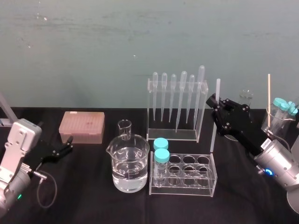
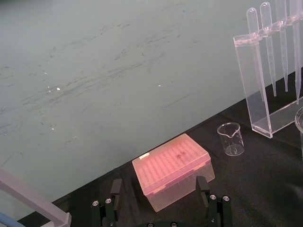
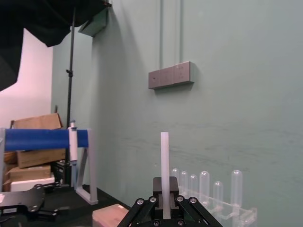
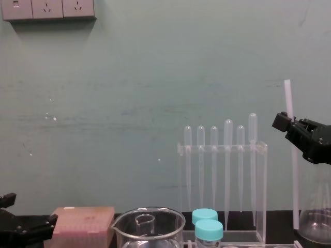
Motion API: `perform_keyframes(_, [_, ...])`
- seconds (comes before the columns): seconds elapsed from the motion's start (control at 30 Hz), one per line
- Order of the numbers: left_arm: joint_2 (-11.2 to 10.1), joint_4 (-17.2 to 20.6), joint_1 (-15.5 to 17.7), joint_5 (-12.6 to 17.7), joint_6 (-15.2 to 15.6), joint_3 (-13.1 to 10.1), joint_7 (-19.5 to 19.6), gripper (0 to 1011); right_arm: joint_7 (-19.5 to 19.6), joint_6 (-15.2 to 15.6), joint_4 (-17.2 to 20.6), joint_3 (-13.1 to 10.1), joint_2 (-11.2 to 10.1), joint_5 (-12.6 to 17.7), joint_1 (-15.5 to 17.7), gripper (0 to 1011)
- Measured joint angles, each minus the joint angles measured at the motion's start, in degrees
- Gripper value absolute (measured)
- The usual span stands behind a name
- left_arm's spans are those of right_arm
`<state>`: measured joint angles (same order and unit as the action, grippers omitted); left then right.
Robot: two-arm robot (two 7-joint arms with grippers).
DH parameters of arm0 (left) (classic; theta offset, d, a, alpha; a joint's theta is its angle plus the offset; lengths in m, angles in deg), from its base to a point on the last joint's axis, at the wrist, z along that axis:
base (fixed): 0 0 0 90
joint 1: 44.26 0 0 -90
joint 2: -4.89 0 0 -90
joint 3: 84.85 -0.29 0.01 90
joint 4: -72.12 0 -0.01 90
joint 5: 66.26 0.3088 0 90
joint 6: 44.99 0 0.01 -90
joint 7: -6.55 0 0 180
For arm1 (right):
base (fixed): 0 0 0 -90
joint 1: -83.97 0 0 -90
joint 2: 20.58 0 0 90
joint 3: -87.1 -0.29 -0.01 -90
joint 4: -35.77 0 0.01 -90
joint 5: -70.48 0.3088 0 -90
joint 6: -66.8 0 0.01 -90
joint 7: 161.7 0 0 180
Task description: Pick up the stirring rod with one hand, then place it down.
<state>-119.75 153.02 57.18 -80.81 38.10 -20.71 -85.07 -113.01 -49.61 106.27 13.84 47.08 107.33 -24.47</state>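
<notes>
Nearest the robot, the black table (image 1: 84,186) is bare in front of the left arm and along the front edge below the tube rack (image 1: 210,173). The rack holds two blue-capped tubes (image 1: 161,156) at its left end. The large beaker (image 1: 130,168), part full of clear liquid, stands just beside the rack's left end.

Left gripper (image 1: 69,145) sits low at the left, near the table and well apart from the glassware. Its fingers (image 2: 115,189) are spread wide with nothing between them, pointing at the pink tip box (image 1: 81,127).

Right arm comes in from the right edge and angles up and inward. The right gripper (image 1: 216,103) is pressed together on the stirring rod (image 1: 214,133), pinching it in its upper part. The rod stands close to upright, its top clear above the jaws. Its lower end hangs by the rack's back right corner; whether it touches the table cannot be told. A narrow open strip lies between the rack and the right arm.

Farther back, a small beaker (image 1: 124,129) stands behind the large one. The pipette stand (image 1: 202,112) carries six pipettes (image 1: 183,93), and the rod is just beside its right end. At the far right are a beaker of capped tubes (image 1: 273,123) and a wooden stick (image 1: 269,93). The green wall (image 1: 93,46) closes the table's back edge.
</notes>
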Motion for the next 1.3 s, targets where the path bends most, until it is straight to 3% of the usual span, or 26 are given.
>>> perform_keyframes(0.33, [0.0,0.0,0.0,0.0,0.0,0.0,0.0,1000,-4.2,1.89,1.25,-0.41,-0.88,1.35,0.6,71])
perform_keyframes(0.73, [0.0,0.0,0.0,0.0,0.0,0.0,0.0,1000,-6.26,4.48,1.9,1.25,-2.26,1.6,1.23,71])
perform_keyframes(1.3, [0.0,0.0,0.0,0.0,0.0,0.0,0.0,1000,-8.15,7.05,-3.51,5.14,-2.43,-0.16,-1.6,71])
